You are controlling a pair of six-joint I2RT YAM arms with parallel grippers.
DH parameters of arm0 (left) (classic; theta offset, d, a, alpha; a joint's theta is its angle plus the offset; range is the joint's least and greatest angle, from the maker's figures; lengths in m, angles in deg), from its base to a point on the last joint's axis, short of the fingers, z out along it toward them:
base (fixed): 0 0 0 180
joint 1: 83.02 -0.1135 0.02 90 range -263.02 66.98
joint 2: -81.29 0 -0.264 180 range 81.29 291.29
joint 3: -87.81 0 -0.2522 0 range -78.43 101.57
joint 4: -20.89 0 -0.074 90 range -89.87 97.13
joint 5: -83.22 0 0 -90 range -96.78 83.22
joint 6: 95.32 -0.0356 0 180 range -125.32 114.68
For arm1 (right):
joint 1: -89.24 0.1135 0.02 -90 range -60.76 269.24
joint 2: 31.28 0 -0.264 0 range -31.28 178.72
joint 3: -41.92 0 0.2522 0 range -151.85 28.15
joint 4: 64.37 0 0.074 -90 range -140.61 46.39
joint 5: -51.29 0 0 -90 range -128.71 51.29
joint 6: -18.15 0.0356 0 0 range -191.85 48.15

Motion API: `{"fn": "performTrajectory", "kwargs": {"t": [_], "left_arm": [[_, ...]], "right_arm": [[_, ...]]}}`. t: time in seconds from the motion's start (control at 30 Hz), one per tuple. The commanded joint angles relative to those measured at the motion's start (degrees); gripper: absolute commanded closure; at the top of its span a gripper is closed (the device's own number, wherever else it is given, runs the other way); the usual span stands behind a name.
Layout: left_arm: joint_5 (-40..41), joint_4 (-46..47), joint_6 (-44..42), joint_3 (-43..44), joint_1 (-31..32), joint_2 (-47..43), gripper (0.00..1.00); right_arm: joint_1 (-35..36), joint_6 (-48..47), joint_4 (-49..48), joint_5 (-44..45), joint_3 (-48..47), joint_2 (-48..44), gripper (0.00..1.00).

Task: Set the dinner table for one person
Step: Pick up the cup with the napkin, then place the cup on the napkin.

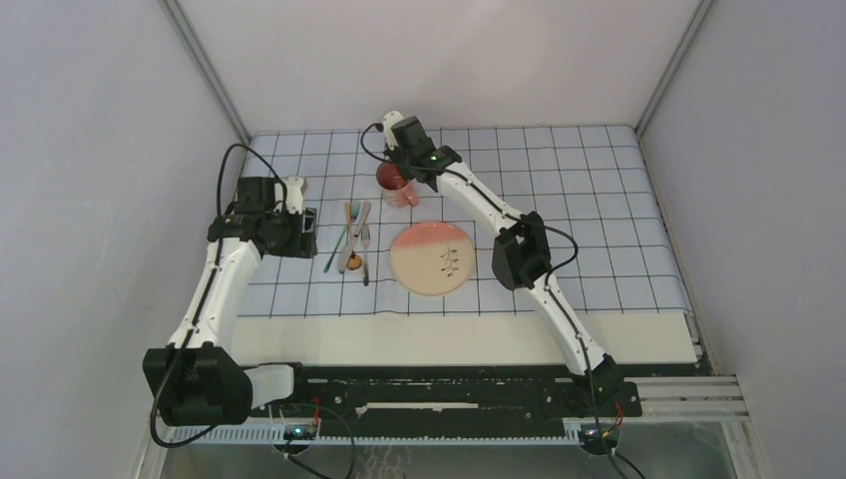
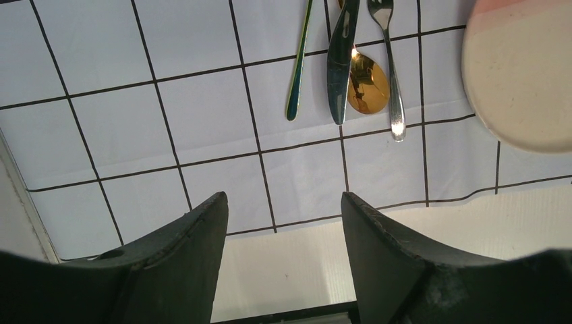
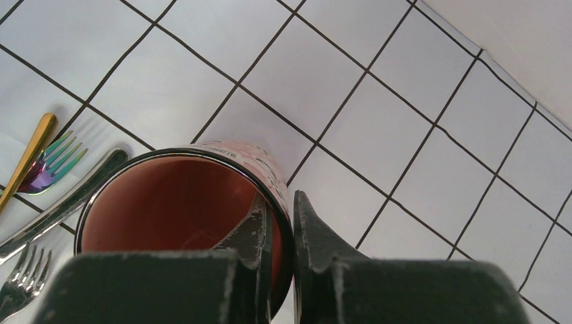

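A red cup (image 1: 394, 186) stands on the gridded cloth behind the plate. My right gripper (image 1: 399, 165) is shut on its rim, one finger inside and one outside; the right wrist view shows the cup (image 3: 168, 202) pinched by my gripper (image 3: 280, 216). A pink and cream plate (image 1: 431, 257) lies mid-cloth. Left of it lie a fork (image 1: 365, 249), a knife (image 1: 355, 235), a gold spoon (image 1: 352, 261) and a green-handled piece (image 1: 335, 249). My left gripper (image 1: 304, 232) is open and empty left of the cutlery; it shows in the left wrist view (image 2: 283, 202). The cream dinner table (image 1: 449, 334) shows bare at the front.
The pale-blue gridded cloth (image 1: 599, 200) covers most of the tabletop. White enclosure walls stand on three sides. In the left wrist view the knife (image 2: 340, 61), spoon (image 2: 367, 84), fork (image 2: 391, 67) and plate edge (image 2: 519, 74) lie ahead.
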Motion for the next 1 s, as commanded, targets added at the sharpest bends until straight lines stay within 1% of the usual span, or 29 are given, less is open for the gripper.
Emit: {"fn": "performTrajectory", "kwargs": {"t": [0.0,0.3,0.5,0.77,0.97], "left_arm": [[-1.63,0.33,-0.62,-1.52,-0.43,-1.85,0.32],[-2.51,0.33,-0.52,-1.01,-0.41,0.17,0.33],[-1.96,2.01,0.23,-1.0,-0.12,1.07,0.33],[-2.14,2.85,-0.07,-1.62,0.14,3.11,0.33],[-1.88,2.99,-0.59,-1.84,0.2,3.69,0.33]], "right_arm": [[-0.49,0.44,0.75,-1.16,-0.23,-1.73,1.0],[-1.74,4.75,3.62,-9.51,0.74,-7.28,1.0],[-4.07,4.0,2.39,-7.48,2.8,-12.74,1.0],[-10.47,5.54,1.48,-5.54,-0.19,-15.58,1.0],[-13.93,2.7,0.91,0.28,0.73,-18.23,1.0]]}}
